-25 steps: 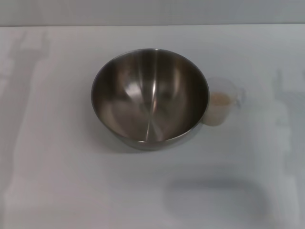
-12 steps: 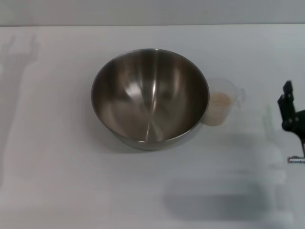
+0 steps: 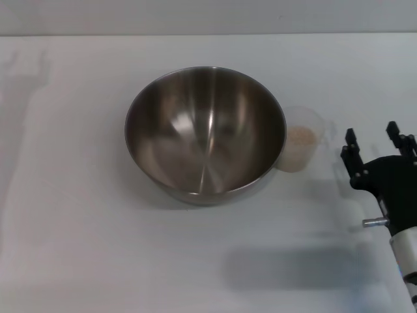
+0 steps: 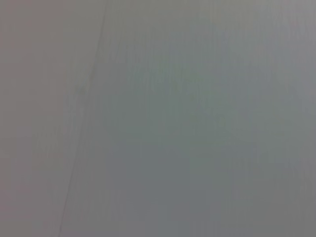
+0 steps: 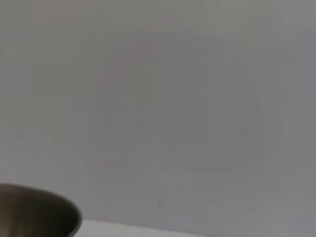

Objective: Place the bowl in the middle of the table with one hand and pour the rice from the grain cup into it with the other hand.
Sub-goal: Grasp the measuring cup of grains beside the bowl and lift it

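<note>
Standing right of the grain cup [image 3: 301, 147], the right gripper [image 3: 374, 140] had fingers spread, cup w/ rice [image 3: 300, 137] touching bowl [image 3: 204, 134]; left arm unseen.

No writing, label, brand, number or sign can be read anywhere: none on the bowl [image 3: 205, 134], the grain cup [image 3: 301, 147], the tabletop [image 3: 78, 228] or the right gripper [image 3: 376, 145].
</note>
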{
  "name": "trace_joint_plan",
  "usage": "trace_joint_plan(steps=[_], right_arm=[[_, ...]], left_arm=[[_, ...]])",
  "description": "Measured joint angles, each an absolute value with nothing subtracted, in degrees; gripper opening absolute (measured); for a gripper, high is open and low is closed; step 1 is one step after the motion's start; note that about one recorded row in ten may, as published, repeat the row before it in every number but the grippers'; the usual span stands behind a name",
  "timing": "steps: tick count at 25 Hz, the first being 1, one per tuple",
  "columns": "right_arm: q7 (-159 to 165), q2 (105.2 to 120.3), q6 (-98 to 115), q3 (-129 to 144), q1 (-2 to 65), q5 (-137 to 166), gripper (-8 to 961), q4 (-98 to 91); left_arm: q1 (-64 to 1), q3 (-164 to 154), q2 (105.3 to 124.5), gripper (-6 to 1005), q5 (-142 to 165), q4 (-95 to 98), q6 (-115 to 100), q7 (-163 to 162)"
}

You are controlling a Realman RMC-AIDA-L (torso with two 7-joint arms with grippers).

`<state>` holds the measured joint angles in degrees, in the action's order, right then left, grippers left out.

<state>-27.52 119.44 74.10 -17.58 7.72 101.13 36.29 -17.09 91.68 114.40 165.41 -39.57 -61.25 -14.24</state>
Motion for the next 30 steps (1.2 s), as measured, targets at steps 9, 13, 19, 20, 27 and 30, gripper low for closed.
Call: trace_joint_plan(steps=[9,13,19,20,27,30], right_arm=[[-27.5,119.41,68.6,-17.4,9.7,101.1,654,35.3],[-27.4,119.45,67.7,-17.4,10.4,101.1,654,34.6],[-27.2,119.48,66.4,-17.8,11.7,101.1,653,33.6],[-27.2,119.52,66.3,-17.9,11.9,101.1,653,33.4],[-26.4,119.53,65.5,-18.3,13.4,101.1,653,31.7],[-25.4,119.54,65.4,-18.4,13.9,101.1,654,31.1]], left_arm=[[-17.0,91.8,114.26,544,165.4,-39.1,-61.8,-14.0],[-17.0,92.0,114.25,543,165.4,-38.7,-62.4,-14.1],[-16.9,92.0,114.39,543,165.4,-38.7,-63.0,-14.2],[-16.9,92.0,114.49,543,165.4,-38.7,-63.1,-14.2],[-16.6,92.4,115.00,543,165.4,-38.7,-63.7,-14.2],[-16.6,92.4,115.14,544,165.4,-38.6,-64.1,-14.2]])
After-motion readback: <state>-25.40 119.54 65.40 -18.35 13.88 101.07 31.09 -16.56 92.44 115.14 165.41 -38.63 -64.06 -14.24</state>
